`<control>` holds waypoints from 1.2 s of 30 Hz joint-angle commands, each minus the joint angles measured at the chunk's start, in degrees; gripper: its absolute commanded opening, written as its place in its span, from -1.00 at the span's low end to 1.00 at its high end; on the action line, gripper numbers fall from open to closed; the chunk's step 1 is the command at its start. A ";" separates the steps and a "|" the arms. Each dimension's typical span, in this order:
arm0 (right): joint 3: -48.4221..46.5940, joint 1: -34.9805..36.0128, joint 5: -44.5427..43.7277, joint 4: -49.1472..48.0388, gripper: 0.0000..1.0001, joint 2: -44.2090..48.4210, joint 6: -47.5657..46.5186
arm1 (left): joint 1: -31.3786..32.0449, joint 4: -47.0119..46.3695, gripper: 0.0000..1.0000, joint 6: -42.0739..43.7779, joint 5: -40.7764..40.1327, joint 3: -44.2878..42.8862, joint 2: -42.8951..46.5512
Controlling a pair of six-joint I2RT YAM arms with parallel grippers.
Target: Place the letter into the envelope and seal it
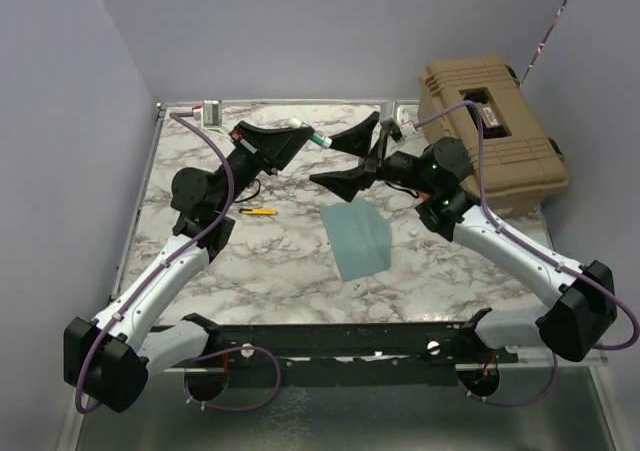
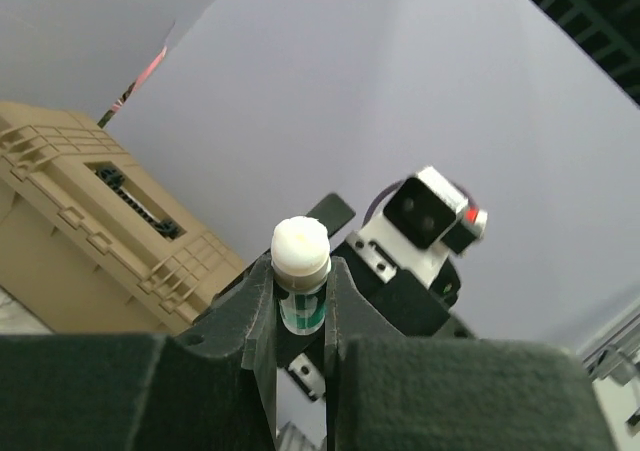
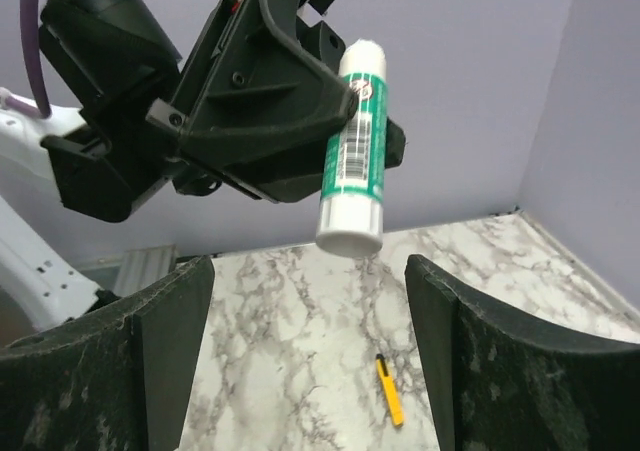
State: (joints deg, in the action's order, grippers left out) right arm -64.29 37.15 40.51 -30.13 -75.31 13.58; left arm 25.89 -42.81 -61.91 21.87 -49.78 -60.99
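Envelope (image 1: 356, 239) lies flat, long axis near-far.

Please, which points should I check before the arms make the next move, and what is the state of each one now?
1. Left tool shut on glue stick: ok.
2. Right tool open, facing the stick: ok.
3. Envelope lies flat on table, nothing on it: ok.
4. Letter inside envelope: cannot tell; no cream sheet shows.
5. Glue stick uncapped: cannot tell.
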 commanded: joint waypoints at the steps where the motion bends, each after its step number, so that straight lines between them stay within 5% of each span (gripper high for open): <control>1: 5.06 2.98 -11.59 -17.13 0.61 0.28 -7.91 | -0.01 -0.62 -1.00 -10.79 -5.78 1.63 1.47; 13: 3.82 6.01 -19.29 -22.98 0.48 -3.89 -16.62 | -0.08 5.19 -1.00 -26.01 -9.83 2.38 1.07; 31: -1.05 6.05 -16.94 -17.32 -0.17 -7.71 -17.95 | -0.08 6.42 -1.00 -28.22 -7.49 2.39 -1.24; 36: -1.15 6.07 -16.42 -14.40 -0.12 -8.17 -17.63 | -0.11 6.24 -1.00 -27.48 -7.55 1.63 -0.89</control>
State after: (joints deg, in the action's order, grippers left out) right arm -63.81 42.81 23.42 -47.70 -82.52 -3.55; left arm 25.56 -36.77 -89.62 13.58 -47.44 -62.06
